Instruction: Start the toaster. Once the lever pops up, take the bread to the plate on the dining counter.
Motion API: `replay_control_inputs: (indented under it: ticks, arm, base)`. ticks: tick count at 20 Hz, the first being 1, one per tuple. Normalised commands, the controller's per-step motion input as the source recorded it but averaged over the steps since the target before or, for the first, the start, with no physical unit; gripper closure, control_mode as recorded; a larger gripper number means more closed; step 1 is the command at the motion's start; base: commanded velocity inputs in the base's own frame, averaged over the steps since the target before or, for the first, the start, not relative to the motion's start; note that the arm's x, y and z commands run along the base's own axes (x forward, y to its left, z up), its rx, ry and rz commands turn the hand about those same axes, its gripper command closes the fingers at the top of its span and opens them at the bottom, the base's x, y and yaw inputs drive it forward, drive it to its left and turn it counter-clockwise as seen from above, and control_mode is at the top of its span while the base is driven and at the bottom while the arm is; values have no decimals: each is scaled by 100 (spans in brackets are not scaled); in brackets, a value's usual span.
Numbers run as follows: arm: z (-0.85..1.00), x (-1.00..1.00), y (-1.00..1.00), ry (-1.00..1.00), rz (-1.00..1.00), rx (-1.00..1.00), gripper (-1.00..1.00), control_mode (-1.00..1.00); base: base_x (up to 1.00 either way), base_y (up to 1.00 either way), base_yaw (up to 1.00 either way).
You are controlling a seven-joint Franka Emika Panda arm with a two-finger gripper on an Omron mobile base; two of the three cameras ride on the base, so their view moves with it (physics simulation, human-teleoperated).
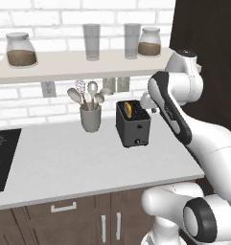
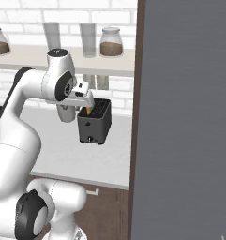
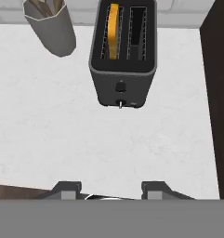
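The dark toaster (image 1: 132, 125) (image 2: 94, 123) (image 3: 123, 56) stands on the pale worktop near the right end. The bread (image 3: 113, 30) (image 1: 129, 109) stands on edge in one slot, its orange crust poking above the top; the other slot is empty. A small knob (image 3: 120, 86) and a lever (image 3: 119, 103) sit on the toaster's narrow near end. My gripper (image 3: 111, 189) hangs above the worktop on the near side of the toaster, open, with nothing between its fingers. The plate and the dining counter are out of view.
A grey utensil cup (image 1: 90, 117) (image 3: 52, 27) stands left of the toaster. A black cooktop (image 1: 1, 158) lies at the far left. A dark tall cabinet (image 1: 210, 52) (image 3: 218, 93) closes the worktop's right end. A shelf (image 1: 78, 64) with jars and glasses hangs above.
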Motion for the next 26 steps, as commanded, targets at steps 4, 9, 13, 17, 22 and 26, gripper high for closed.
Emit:
replay_control_inputs:
  ticks: [4, 9, 13, 17, 22, 26]
  arm:
    - [0, 11, 0, 0, 0, 0, -100, -100]
    - [-2, 23, 0, 0, 0, 0, -100, -100]
    - [-16, 28, 0, 0, 0, 0, -100, -100]
    - [-15, 12, 0, 0, 0, 0, 100, -100]
    - [-9, 2, 0, 0, 0, 0, 100, -100]
    - [-16, 0, 4, 0, 0, 0, 100, -100]
  base:
    - [0, 0, 0]
    - [0, 0, 0]
    - [0, 0, 0]
    - [0, 0, 0]
    - [0, 0, 0]
    - [0, 0, 0]
